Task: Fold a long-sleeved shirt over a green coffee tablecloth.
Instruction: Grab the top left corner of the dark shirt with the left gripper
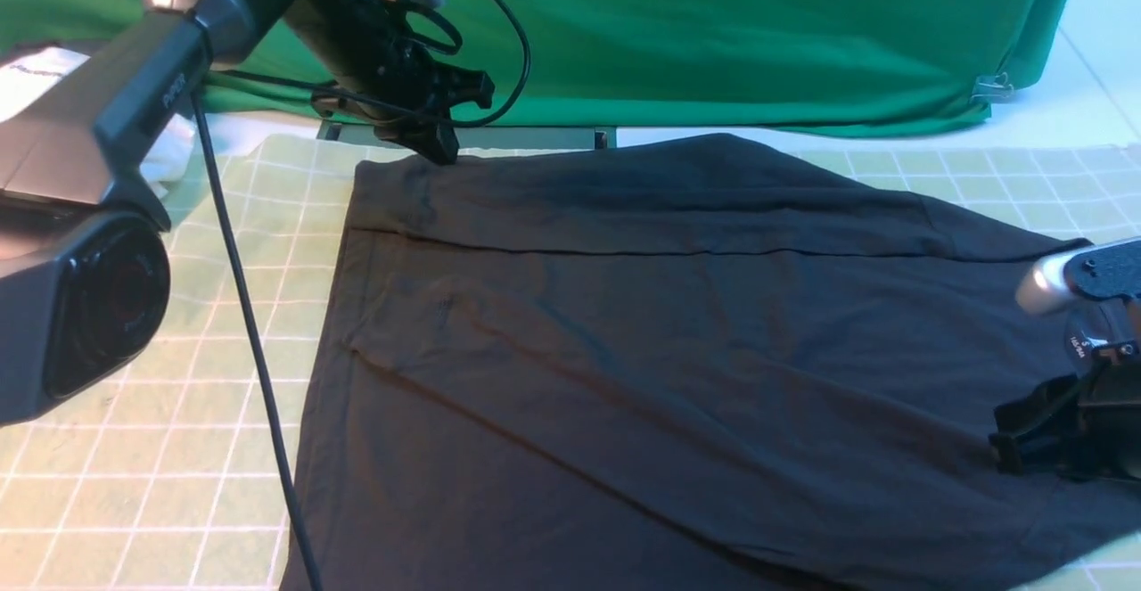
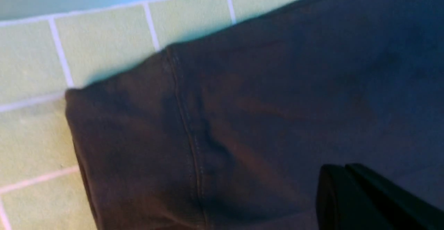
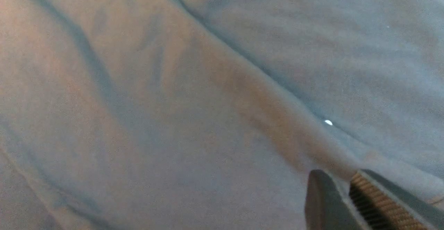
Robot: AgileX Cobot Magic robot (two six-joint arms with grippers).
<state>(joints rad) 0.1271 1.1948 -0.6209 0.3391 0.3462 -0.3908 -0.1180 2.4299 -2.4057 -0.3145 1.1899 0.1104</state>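
The long-sleeved shirt [image 1: 669,350] is black and lies spread across the green coffee tablecloth [image 1: 134,484], with a fold line running across its far part. My left gripper [image 1: 441,152] is shut, its tips down at the shirt's far left corner. In the left wrist view the closed fingers [image 2: 341,169] hover over the shirt [image 2: 242,101] near a stitched hem, and the tablecloth [image 2: 104,42] shows beyond. My right gripper [image 1: 1003,448] sits at the shirt's right edge. In the right wrist view this gripper [image 3: 341,178] hovers near a raised ridge of the shirt [image 3: 173,101].
A plain deep green backdrop [image 1: 713,38] hangs behind the table, with a metal clip [image 1: 994,87] at its right end. A white garment [image 1: 45,74] lies at the far left. The left arm's black cable [image 1: 250,341] hangs over the shirt's left edge.
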